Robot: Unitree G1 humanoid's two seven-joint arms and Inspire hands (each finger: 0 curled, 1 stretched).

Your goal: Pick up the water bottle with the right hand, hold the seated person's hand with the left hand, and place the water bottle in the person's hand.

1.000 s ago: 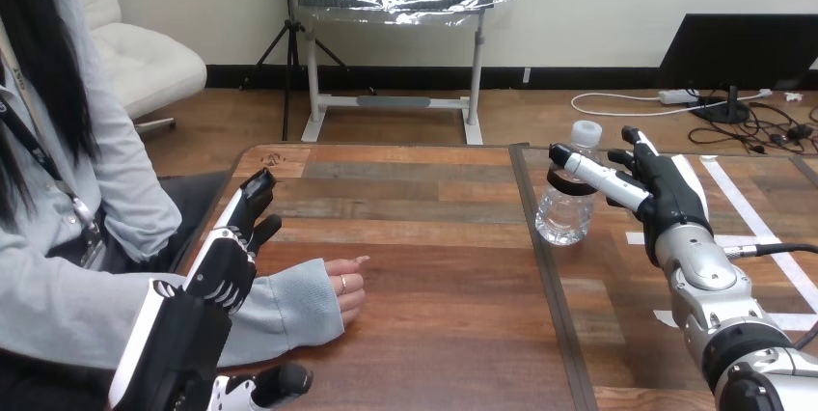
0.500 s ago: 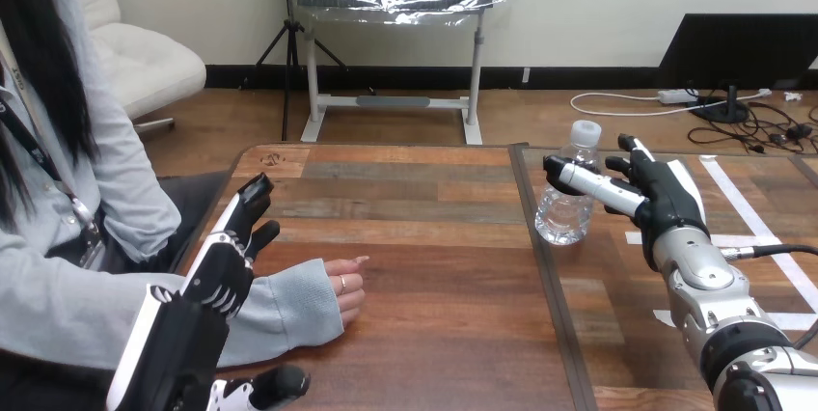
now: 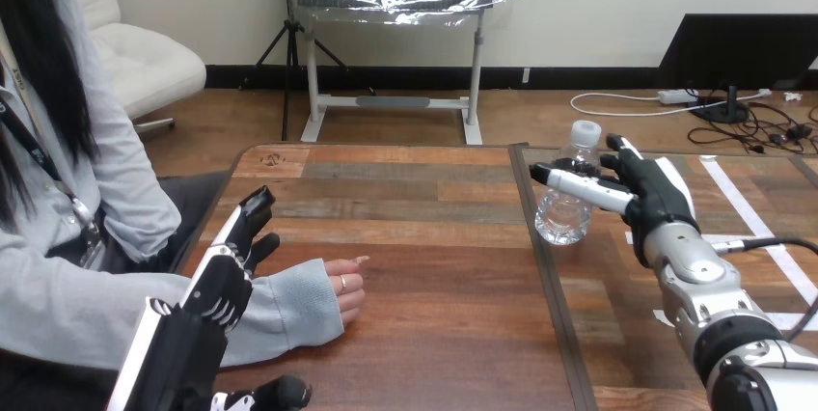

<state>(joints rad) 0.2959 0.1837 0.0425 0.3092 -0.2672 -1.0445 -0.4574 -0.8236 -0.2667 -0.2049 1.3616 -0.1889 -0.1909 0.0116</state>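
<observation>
Clear plastic with a white cap, the water bottle stands upright on the right half of the wooden table. No print on it can be read, and I cannot tell how full it is. The right hand is just beside it, fingers straight and spread, one reaching across the bottle's front, not closed on it. The left hand, fingers straight, hovers over the person's grey sleeve. The person's hand rests loosely curled on the table.

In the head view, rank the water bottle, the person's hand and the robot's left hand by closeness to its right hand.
1. water bottle, just left of the right hand.
2. person's hand, mid-table left.
3. left hand, far left.
</observation>
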